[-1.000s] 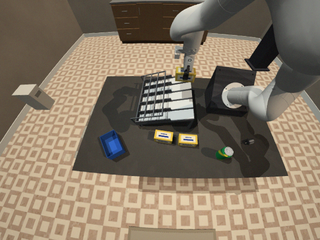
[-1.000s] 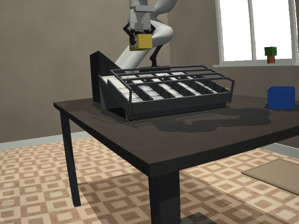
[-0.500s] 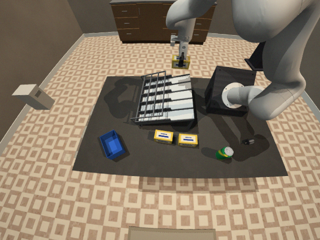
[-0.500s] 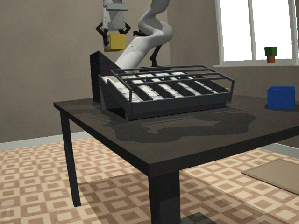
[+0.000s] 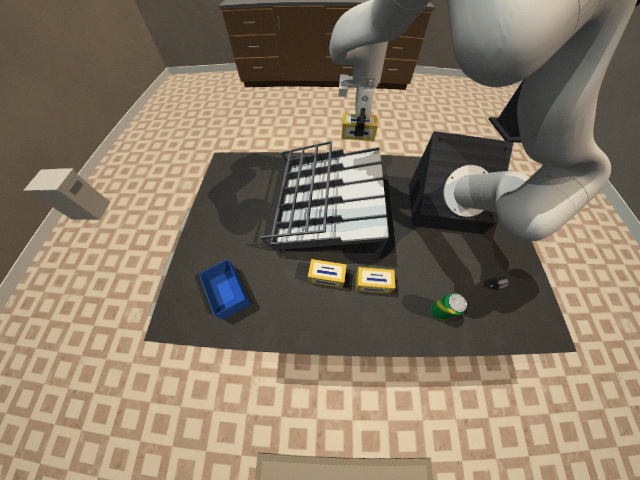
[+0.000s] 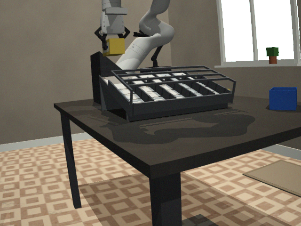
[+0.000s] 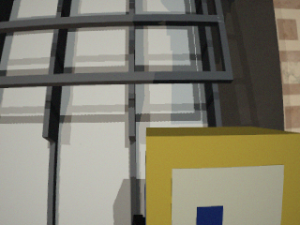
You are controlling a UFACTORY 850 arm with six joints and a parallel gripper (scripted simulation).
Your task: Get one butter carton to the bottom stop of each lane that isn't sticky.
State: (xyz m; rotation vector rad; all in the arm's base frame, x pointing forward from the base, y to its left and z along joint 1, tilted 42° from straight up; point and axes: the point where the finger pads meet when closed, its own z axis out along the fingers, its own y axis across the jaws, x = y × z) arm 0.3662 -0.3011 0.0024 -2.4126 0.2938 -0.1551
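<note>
My gripper (image 5: pixel 360 125) is shut on a yellow butter carton (image 5: pixel 354 124) with a white and blue label. It holds the carton in the air above the high end of the sloped shelf (image 5: pixel 333 193), over the far edge lane. The gripper (image 6: pixel 112 36) and carton (image 6: pixel 114 46) also show in the exterior view, well clear of the shelf (image 6: pixel 170 92). The carton fills the lower right of the wrist view (image 7: pixel 222 178), with white lanes and grey bars (image 7: pixel 112 77) below it. Two more butter cartons (image 5: pixel 326 272) (image 5: pixel 375 279) lie flat on the table beside the shelf's near side. All five lanes look empty.
A blue bin (image 5: pixel 223 288) stands at the table's near left corner. A green can (image 5: pixel 448 305) stands upright right of the cartons, with a small dark object (image 5: pixel 496 282) beyond it. The arm's black base box (image 5: pixel 460 180) stands right of the shelf.
</note>
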